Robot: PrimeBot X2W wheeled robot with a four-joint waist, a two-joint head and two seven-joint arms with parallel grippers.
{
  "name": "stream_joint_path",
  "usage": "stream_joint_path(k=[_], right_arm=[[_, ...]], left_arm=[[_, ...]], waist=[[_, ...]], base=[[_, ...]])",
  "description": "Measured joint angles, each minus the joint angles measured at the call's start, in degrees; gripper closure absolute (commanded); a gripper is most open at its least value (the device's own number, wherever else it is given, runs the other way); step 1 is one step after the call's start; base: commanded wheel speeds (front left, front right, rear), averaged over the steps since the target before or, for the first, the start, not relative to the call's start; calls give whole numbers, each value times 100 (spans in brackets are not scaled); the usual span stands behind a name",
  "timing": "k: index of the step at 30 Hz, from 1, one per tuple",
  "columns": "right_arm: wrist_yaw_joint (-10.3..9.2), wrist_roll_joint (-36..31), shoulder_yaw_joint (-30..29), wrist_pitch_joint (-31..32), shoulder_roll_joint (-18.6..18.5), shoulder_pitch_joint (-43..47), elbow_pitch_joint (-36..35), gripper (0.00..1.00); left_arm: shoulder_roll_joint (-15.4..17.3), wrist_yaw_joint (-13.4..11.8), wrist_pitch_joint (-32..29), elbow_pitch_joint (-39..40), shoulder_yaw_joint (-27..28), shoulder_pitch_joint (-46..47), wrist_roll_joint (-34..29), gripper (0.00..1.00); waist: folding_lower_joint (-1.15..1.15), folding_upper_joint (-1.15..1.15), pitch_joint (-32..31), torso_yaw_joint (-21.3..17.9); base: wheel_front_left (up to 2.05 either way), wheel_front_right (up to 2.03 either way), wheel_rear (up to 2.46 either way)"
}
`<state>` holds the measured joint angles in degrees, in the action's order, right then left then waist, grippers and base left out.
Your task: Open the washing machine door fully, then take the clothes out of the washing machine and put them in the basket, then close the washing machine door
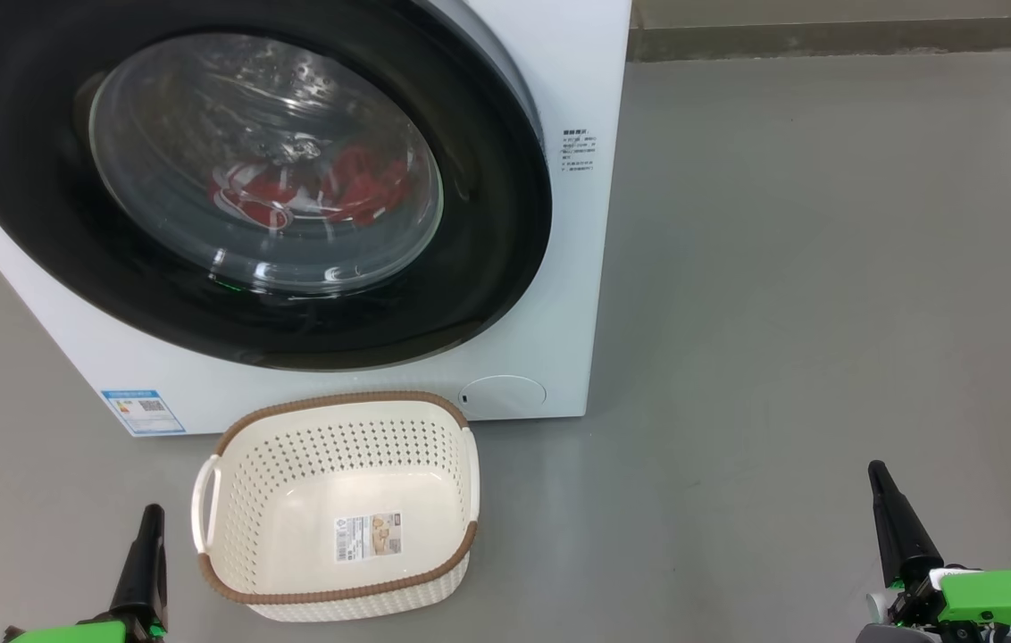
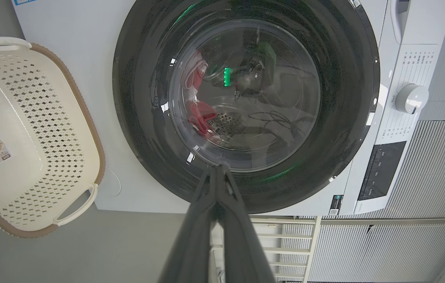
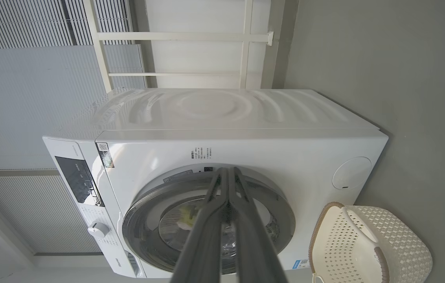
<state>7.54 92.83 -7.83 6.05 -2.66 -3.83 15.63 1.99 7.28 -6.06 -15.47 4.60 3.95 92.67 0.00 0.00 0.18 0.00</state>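
Bulging glass door (image 1: 246, 179), perforated plastic basket (image 1: 336, 442)

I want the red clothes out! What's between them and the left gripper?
The door: in the left wrist view the left gripper points at its glass, with the clothes behind it.

Black tapered fingers (image 1: 894, 522), green housings (image 1: 1001, 594).

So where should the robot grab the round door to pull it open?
Probably the right edge of the door, on its black rim, jaws coming from the right: a grey sliver there suggests that edge stands slightly off the washer.
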Motion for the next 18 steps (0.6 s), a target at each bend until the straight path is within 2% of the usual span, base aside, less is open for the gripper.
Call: stream_joint_path(k=[18], right_arm=[[0,0,-1,0,0,0,0,100]], left_arm=[[-1,0,0,0,2,0,-1,100]], waist=[[0,0,0,0]], base=[[0,0,0]])
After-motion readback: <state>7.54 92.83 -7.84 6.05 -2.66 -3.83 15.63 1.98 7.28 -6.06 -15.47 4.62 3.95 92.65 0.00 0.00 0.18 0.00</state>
